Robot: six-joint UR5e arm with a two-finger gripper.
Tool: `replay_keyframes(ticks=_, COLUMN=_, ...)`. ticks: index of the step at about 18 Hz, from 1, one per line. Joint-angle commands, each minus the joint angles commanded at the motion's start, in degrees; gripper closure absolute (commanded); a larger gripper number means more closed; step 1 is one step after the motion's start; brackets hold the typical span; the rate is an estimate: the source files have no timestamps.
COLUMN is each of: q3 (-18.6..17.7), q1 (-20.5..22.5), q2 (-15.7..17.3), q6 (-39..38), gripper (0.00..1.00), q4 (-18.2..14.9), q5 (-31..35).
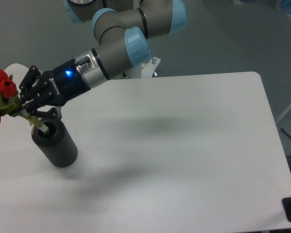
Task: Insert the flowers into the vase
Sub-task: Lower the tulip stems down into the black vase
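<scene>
The gripper (30,102) is closed on the green stems of the flowers (0,97), holding the bunch out sideways so that the red buds point toward the left edge of the view while the cut ends slant down to the right. Those stem ends reach the round hole at the top of the vase (55,144), and appear to sit just inside its rim, though how deep they go cannot be told. The vase stands tilted-looking but upright on the white table (184,145), near its left side, directly below the gripper.

As a judgement, the task is partly done: the bunch is gripped and its stems are lined up with the opening, perhaps just entered. What remains is to bring the bunch more upright, lower it until the stems rest in the vase, and let go.

Counted: one vase, one bunch of flowers with three or four red buds visible, some cut off by the frame edge, and one robot arm (121,43) with one gripper
</scene>
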Motion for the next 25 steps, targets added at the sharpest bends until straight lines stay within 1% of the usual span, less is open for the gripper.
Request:
replay_keyframes(ticks=4, q3=-2.02, q1=-0.09, q2=0.00, q6=3.87, gripper=0.87, q4=0.09, q5=0.44)
replay_keyframes(ticks=6, q3=-2.55, q1=-0.09, q2=-0.52, q6=4.84, gripper=0.85, q4=1.31, q5=0.44)
replay_keyframes(ticks=10, q3=-3.34, q1=-0.35, q2=-0.96, q6=5.37, gripper=0.83, q4=2.11, q5=0.70)
replay_keyframes(ticks=15, q3=-5.63, q1=-0.35, q2=-1.93, q6=9.05, gripper=0.80, q4=2.11, q5=1.93)
replay_keyframes(ticks=18, q3=-7.03, q1=-0.35, q2=-2.55, q6=10.99, gripper=0.77, q4=2.20, q5=2.11)
replay_keyframes(ticks=20, q3=-7.83, q1=-0.35, q2=-2.63, q6=12.22, gripper=0.77, q4=2.11, q5=2.11)
replay_keyframes(ticks=25, q3=-8.18, q1=-0.44, q2=-4.65, q6=14.50, gripper=0.76, q4=2.11, q5=2.11)
